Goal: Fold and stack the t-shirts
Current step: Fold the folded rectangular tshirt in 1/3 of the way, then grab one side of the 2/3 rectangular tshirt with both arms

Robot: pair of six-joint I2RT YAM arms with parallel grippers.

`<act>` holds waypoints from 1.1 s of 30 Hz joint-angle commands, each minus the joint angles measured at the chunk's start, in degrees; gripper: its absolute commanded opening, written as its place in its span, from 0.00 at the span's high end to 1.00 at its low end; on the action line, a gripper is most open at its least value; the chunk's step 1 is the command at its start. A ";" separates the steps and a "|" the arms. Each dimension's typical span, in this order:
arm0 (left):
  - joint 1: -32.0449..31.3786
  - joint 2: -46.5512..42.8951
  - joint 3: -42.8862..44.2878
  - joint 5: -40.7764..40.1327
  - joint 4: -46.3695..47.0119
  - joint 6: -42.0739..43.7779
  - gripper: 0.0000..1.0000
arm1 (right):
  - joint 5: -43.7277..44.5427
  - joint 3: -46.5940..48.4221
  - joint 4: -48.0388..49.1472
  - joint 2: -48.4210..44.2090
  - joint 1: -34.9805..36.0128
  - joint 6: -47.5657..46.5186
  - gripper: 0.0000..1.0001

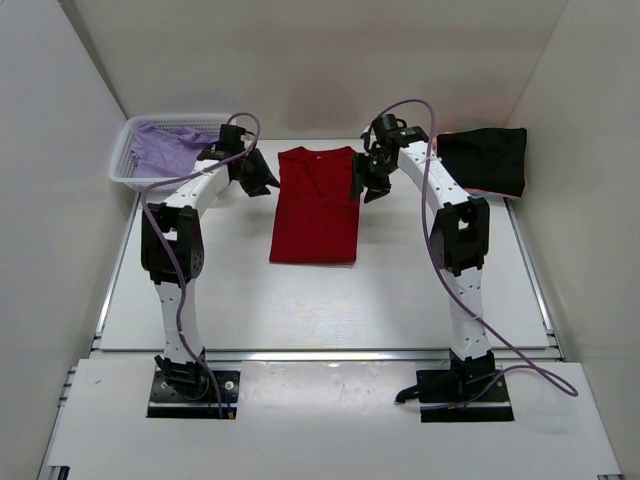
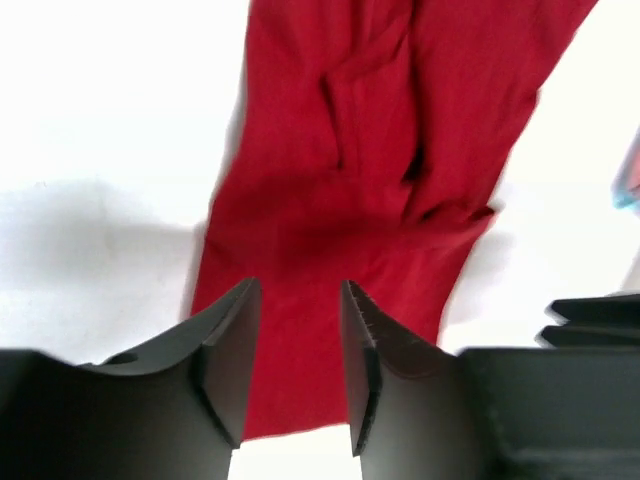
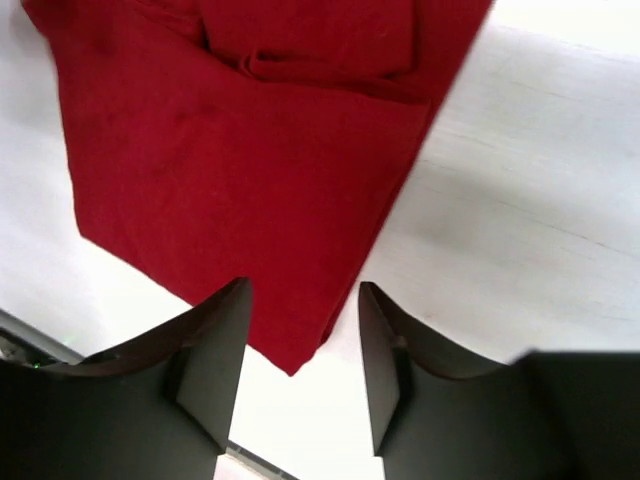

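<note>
Hovering: left gripper (image 1: 264,184) between white basket (image 1: 125,165) and flat red t-shirt (image 1: 315,205), right gripper (image 1: 366,189) beyond it, both half-parted, gripping nothing. Flanking the collar end, likely to fold it down. Waiting inside the basket: lavender t-shirt (image 1: 165,148). Parked farthest from the basket: black t-shirt (image 1: 483,160), on top of the stack already begun.

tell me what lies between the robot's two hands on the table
The deep red cloth t-shirt, folded narrow, lies flat between the left hand and the right hand, clearest in the top view.
</note>
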 commanded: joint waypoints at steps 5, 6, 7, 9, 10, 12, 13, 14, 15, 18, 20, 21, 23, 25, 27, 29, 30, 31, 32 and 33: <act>2.76 -2.00 -3.20 8.04 10.56 -4.95 0.51 | 5.81 -2.83 3.18 -5.82 0.04 2.92 0.55; 2.59 -2.18 -3.82 8.04 10.30 -4.86 0.52 | 5.73 -5.72 4.14 -6.79 -0.05 3.44 0.56; 2.24 -3.31 -5.65 8.21 10.03 -4.43 0.53 | 5.81 -8.53 4.84 -8.28 0.47 3.01 0.56; 1.71 -6.47 -9.86 7.51 9.77 -2.94 0.54 | 4.94 -14.50 7.39 -11.18 0.48 2.83 0.57; 1.19 -7.62 -13.19 5.95 9.33 -2.23 0.54 | 4.85 -18.98 9.31 -13.28 1.00 2.74 0.56; -0.13 -12.01 -18.46 3.84 8.37 -0.91 0.54 | 4.06 -26.71 12.13 -18.03 1.27 3.44 0.48; -0.31 -12.81 -21.63 1.99 8.01 -0.56 0.54 | 2.40 -32.32 14.50 -19.27 1.27 3.79 0.44; -1.10 -15.08 -25.06 0.93 7.49 0.05 0.54 | 2.04 -34.99 18.09 -22.24 1.36 4.58 0.38; -1.63 -16.58 -26.48 -0.04 7.66 0.24 0.51 | 0.29 -40.41 19.51 -24.53 1.36 6.41 0.34; -2.16 -19.84 -32.99 -1.28 8.10 -0.55 0.46 | -3.15 -51.09 26.46 -28.85 1.79 10.37 0.29; -3.04 -20.99 -35.71 -3.38 8.36 -0.73 0.42 | -5.07 -55.48 29.97 -29.21 2.59 11.79 0.31; -3.12 -21.34 -36.25 -3.82 8.36 -0.56 0.40 | -6.30 -56.02 31.38 -29.47 2.85 12.75 0.31; -3.83 -21.69 -36.95 -4.53 8.45 -0.64 0.37 | -7.45 -57.51 33.32 -28.95 3.38 13.81 0.33; -4.44 -21.43 -38.27 -4.70 9.06 -1.69 0.37 | -8.33 -58.13 34.64 -27.20 4.52 14.25 0.36; -4.79 -21.26 -39.41 -4.79 9.68 -2.22 0.37 | -8.51 -57.87 35.26 -25.97 5.22 14.52 0.36; -5.23 -21.34 -40.73 -5.49 10.99 -2.75 0.38 | -8.34 -57.61 35.96 -25.09 5.49 15.39 0.36; -5.15 -21.43 -41.69 -5.50 11.00 -3.10 0.38 | -8.60 -57.78 36.31 -24.82 5.49 15.57 0.36; -5.15 -21.17 -41.62 -5.50 11.61 -3.54 0.39 | -8.69 -57.43 36.66 -24.38 5.40 16.01 0.36; -5.49 -21.26 -41.70 -6.02 12.14 -3.98 0.39 | -9.21 -57.43 36.84 -24.21 5.49 16.19 0.37; -5.67 -20.82 -41.96 -6.28 12.23 -4.16 0.39 | -8.87 -57.60 36.84 -23.68 5.58 16.36 0.37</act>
